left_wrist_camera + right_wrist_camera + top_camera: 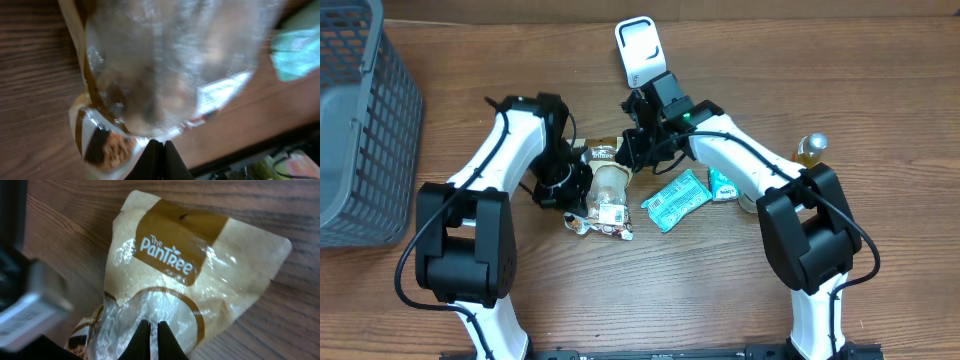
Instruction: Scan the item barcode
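Observation:
The item is a tan and brown "The PanTree" snack bag with a clear window, lying in the middle of the wooden table between both arms. My left gripper is at its left side. In the left wrist view the left gripper is shut, its tips pinching the lower seam of the bag. My right gripper reaches in from above. In the right wrist view it is shut on the clear film of the bag. A barcode shows on the bag. A white scanner stands at the back.
A grey mesh basket fills the left edge. Two teal packets lie right of the bag, the nearer one also in the left wrist view. A small bottle stands far right. The bag's lower end is crumpled.

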Motion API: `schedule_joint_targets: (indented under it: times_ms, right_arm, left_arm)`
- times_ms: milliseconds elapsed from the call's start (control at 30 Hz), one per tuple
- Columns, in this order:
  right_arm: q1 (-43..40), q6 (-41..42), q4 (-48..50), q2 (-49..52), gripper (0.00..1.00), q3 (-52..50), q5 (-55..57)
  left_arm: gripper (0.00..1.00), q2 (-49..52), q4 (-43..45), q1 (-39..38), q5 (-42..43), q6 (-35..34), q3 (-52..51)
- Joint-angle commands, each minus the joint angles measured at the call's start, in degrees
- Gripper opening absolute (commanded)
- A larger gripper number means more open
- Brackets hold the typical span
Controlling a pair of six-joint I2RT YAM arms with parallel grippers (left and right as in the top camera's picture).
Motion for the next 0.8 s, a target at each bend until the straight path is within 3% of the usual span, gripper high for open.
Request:
schedule_joint_targets:
  times_ms: [0,300,467,700,767]
  right_arm:
    - [1.09,-0.26,1.22,-1.46,0.04,-0.63,4.63]
    - [2.49,3.80,0.35,-1.46,0.04,-0.66,10.40]
    - [2.49,3.82,0.15,-1.46,0.04,-0.92,10.40]
    - [2.49,3.80,-0.31,-1.46,0.04,-0.98,10.40]
    - [2.49,3.78,-0.59,-1.46,0.10,-0.98,10.43]
  left_arm:
    - [0.04,0.09,2.86,-0.22,-1.73,-2.03,-4.46]
    - [0.04,0.09,9.31,0.57,-13.90,-9.62,-6.25]
    - [0.04,0.09,12.44,2.67,-20.83,-10.49,-5.35]
    - [0.04,0.09,14.49,5.81,-20.31,-12.57,-1.57]
    - [0.04,0.09,13.92,6.88,-19.56,-12.57,0.35]
